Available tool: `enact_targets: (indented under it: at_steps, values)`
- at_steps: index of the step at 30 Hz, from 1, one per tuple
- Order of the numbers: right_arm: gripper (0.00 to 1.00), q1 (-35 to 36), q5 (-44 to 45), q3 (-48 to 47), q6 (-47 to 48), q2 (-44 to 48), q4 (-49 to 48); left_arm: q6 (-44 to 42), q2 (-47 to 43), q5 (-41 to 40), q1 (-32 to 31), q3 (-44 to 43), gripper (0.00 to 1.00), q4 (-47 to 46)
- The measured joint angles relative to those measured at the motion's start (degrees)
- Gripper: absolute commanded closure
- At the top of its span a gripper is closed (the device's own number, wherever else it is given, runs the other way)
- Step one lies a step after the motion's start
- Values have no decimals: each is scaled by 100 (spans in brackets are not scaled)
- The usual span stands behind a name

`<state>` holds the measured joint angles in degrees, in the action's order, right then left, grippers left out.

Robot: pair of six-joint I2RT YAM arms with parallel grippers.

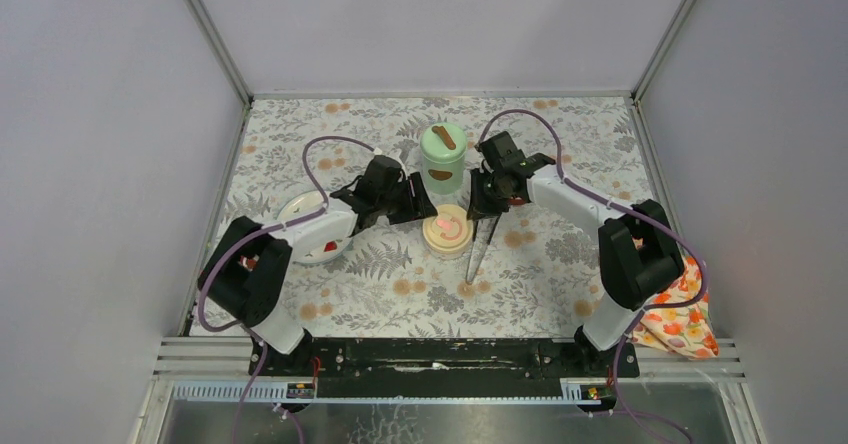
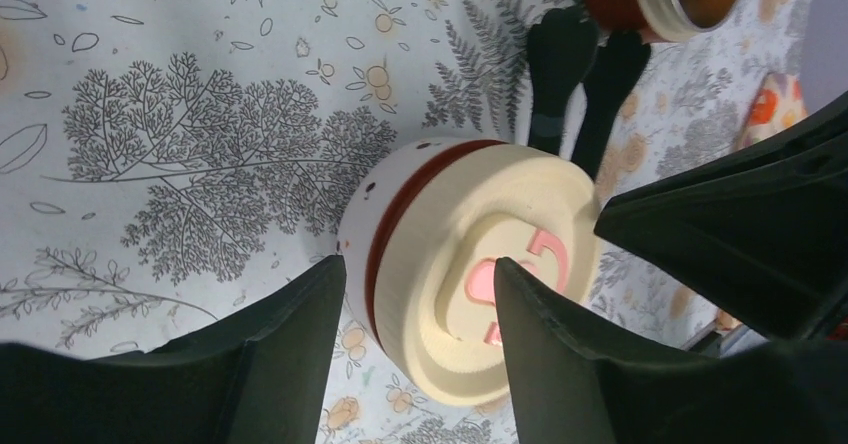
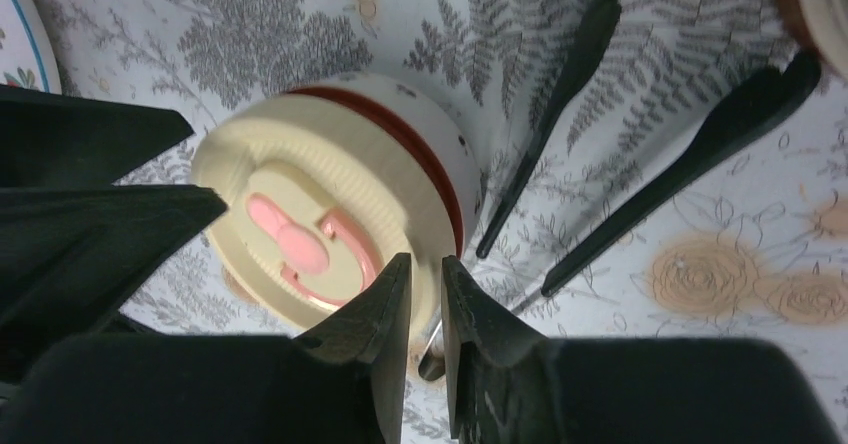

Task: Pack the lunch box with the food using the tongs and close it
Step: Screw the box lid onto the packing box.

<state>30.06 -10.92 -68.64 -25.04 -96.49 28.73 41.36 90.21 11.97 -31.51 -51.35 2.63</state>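
Flanking the closed cream-lidded bowl [image 2: 450,264], left fingers [image 2: 290,354] spread; right fingers [image 3: 370,364] barely parted at the lid's edge.

Your top view looks down from above and behind at the whole table [image 1: 560,264]. Each wrist view sits close on the cream lid [image 2: 450,254], from opposite sides. All three views share it.

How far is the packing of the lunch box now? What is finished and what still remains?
Done, it seems: the green jar has its lid on, and the cream lid sits on one bowl. In hand: the left gripper straddles that cream lid with open jaws, while the tongs lie on the table. Left: another bowl, showing orange food, looks uncovered.
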Motion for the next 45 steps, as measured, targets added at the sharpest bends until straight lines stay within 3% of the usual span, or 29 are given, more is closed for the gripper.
enact_targets:
  at_steps: [7,15,24,30,38,45]
  values:
    - [76,9,-2,-98,101,-413,-254,-111,516,68,-7,-136,45,-50]
    - [76,188,238,118,74,-251,-472,-164,468,39,-24,-87,46,-76]
    - [75,1036,450,542,-236,118,-575,-227,-361,-236,-31,638,32,101]
    - [64,1311,426,678,-378,240,-590,-223,-1023,-433,-39,938,27,562]
    - [60,1351,476,844,-374,728,-568,-109,-2151,-645,-195,1180,26,817]
    - [60,1355,428,1003,-376,737,-785,2,-2057,-756,-426,1394,33,879]
